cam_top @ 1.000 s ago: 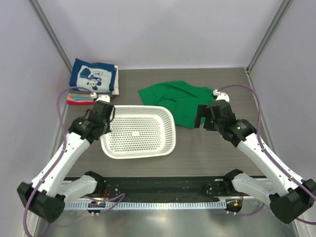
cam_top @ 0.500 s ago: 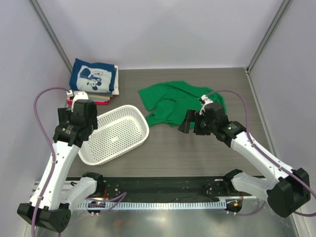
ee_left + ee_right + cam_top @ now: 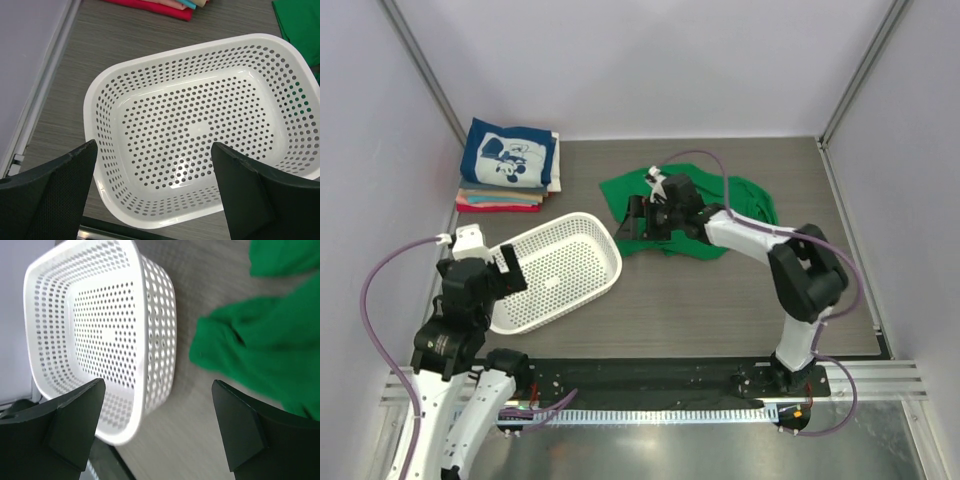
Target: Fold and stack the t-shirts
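The plain bright green short-sleeved cloth t-shirt [image 3: 745,198] [image 3: 280,350] [image 3: 300,20] lies crumpled and unfolded on the dark grey wood-grain desk [image 3: 720,300], at the middle of the far edge. Its folds are bunched and one lobe of cloth reaches toward the near left. In the far left corner sits a neat stack of folded tees [image 3: 500,200], and on top is the navy t-shirt with the white cartoon print [image 3: 510,155]. Cream, tan and red-pink edges show beneath it. The left wrist view catches the red, pink, blue and cream edges of that pile.

Over the left part of the green shirt hangs the right gripper [image 3: 648,222] [image 3: 159,385]. Its two black fingers [image 3: 75,425] are spread wide apart with nothing between them. Its wrist view looks down past the shirt's lobe to bare desk and the white basket.

Just beside that lobe, with a strip of desk between, stands the white perforated plastic basket [image 3: 603,232] [image 3: 160,340] [image 3: 90,100]. It is set askew toward the near left of the desk and holds nothing.

The left gripper [image 3: 485,270] [image 3: 154,146] is drawn in at the near left corner, above the basket's near end. It is likewise spread wide and grips nothing, with the basket's floor showing between its fingers [image 3: 60,190].
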